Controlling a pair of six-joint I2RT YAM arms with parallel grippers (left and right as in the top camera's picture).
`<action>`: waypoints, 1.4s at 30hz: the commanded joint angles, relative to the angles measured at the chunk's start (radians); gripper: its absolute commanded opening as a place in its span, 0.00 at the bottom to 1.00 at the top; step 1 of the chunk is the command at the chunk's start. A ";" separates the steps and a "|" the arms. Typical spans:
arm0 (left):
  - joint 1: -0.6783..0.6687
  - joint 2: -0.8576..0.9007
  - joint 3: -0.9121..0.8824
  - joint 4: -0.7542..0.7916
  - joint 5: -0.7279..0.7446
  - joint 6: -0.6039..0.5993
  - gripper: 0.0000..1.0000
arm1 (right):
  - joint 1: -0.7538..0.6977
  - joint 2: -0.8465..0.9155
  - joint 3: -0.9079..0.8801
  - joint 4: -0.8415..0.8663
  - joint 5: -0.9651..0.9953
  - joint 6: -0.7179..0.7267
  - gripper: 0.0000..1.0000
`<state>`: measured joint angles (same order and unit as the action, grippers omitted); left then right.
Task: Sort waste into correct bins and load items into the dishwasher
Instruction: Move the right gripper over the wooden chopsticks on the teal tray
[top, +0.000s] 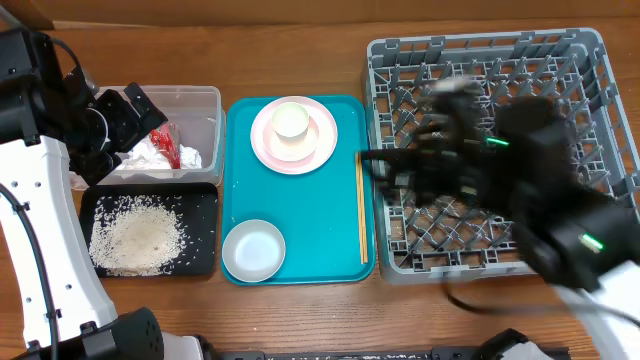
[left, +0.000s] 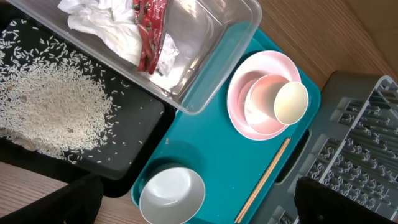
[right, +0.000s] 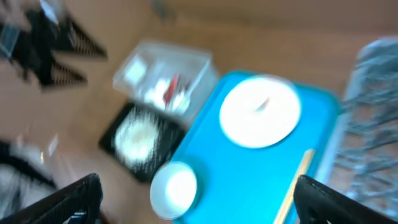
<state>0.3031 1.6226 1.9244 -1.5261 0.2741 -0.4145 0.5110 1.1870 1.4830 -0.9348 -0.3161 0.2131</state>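
Altogether the teal tray (top: 310, 220) carries one pink plate (left: 236, 93) with one bowl (left: 258, 107) and one white cup (left: 291, 102) stacked on it, plus a second bowl (top: 253, 249) at its near left corner and chopsticks along its right edge. Left of the tray sit one clear tub (top: 205, 95) holding one napkin (top: 150, 155) and one red wrapper (top: 168, 145), and one black tray (top: 203, 205) of rice (top: 135, 238); one grey dish rack (top: 600, 80) stands to its right. Both pairs of jaws gape wide and empty, left jaws left of the tray, right jaws right.
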 joint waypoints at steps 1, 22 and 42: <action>0.003 -0.002 0.013 0.001 0.007 0.018 1.00 | 0.162 0.152 0.016 0.006 0.072 0.003 1.00; 0.003 -0.002 0.013 0.001 0.007 0.018 1.00 | 0.274 0.649 0.014 0.057 0.463 0.287 0.04; 0.003 -0.001 0.013 0.001 0.007 0.018 1.00 | 0.273 0.661 -0.188 0.122 0.723 0.330 0.06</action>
<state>0.3031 1.6226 1.9240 -1.5265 0.2741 -0.4145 0.7860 1.8431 1.3209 -0.8303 0.3424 0.5381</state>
